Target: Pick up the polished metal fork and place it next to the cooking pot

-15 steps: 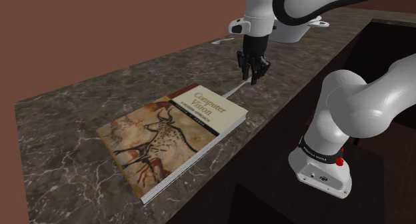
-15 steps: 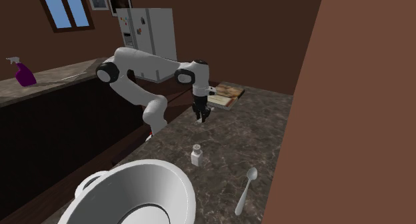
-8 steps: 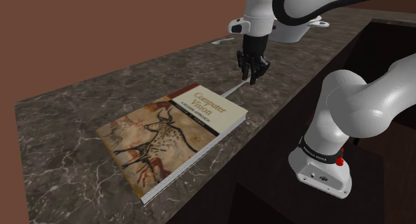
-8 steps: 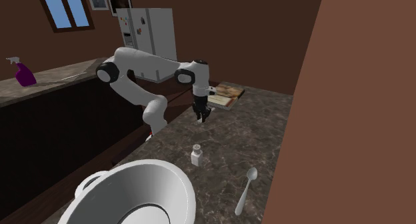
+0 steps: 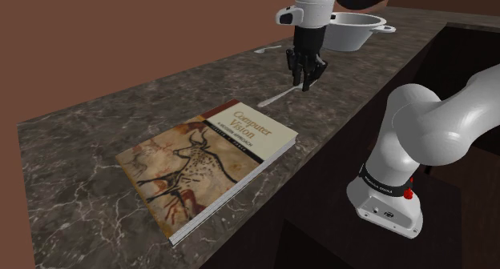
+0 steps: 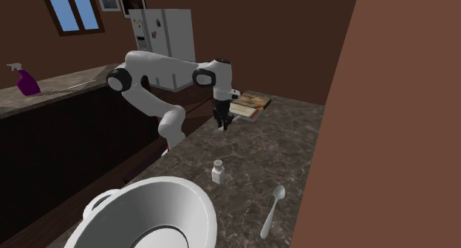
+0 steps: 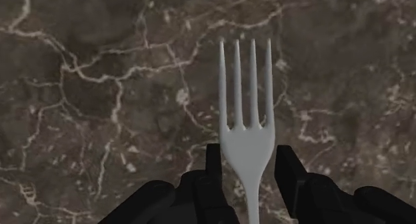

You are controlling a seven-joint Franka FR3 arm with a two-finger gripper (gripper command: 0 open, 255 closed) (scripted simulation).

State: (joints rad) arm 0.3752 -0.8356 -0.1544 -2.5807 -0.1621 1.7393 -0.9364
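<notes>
Second exterior view, nearest first: a white pot and a spoon sit on the dark marbled counter, then a small shaker. Farther along, the gripper hangs over the counter between shaker and book, fingers clamped on the fork, tines pointing past the fingertips. Beyond stand a white fridge and a window. A brown wall borders the counter.

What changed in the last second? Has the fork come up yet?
The gripper, shut on the fork, rose and shifted away from the book toward the cooking pot, carrying the fork up with it. The book, pot, shaker and spoon stayed put.
</notes>
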